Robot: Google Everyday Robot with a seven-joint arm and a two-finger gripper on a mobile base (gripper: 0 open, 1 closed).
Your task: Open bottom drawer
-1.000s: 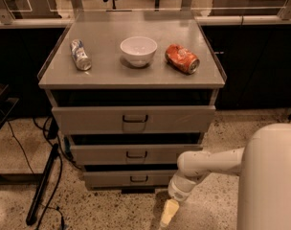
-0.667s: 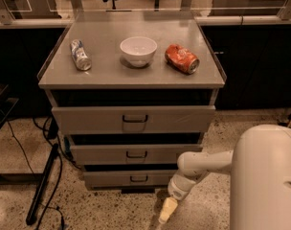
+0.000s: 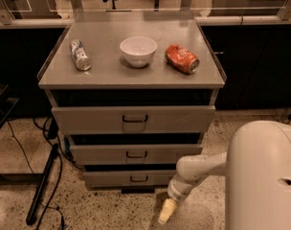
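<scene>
The bottom drawer (image 3: pixel 131 178) is the slimmest grey front of three in the grey cabinet, low near the floor, with a small dark centre handle (image 3: pixel 139 178). It stands pushed in. My gripper (image 3: pixel 165 213) hangs at the end of the white arm (image 3: pixel 198 169), just above the floor, below and to the right of the drawer's handle and apart from it.
Above are the mid-height drawer (image 3: pixel 136 154) and the tall top drawer (image 3: pixel 134 119). On the cabinet top lie a crushed silver can (image 3: pixel 80 55), a white bowl (image 3: pixel 138 51) and a red can (image 3: pixel 182 58). A black stand leg (image 3: pixel 42 186) and cables lie on the floor at left.
The white robot body at lower right fills more of the view. The arm and gripper have held their place by the bottom drawer. The drawers have not moved.
</scene>
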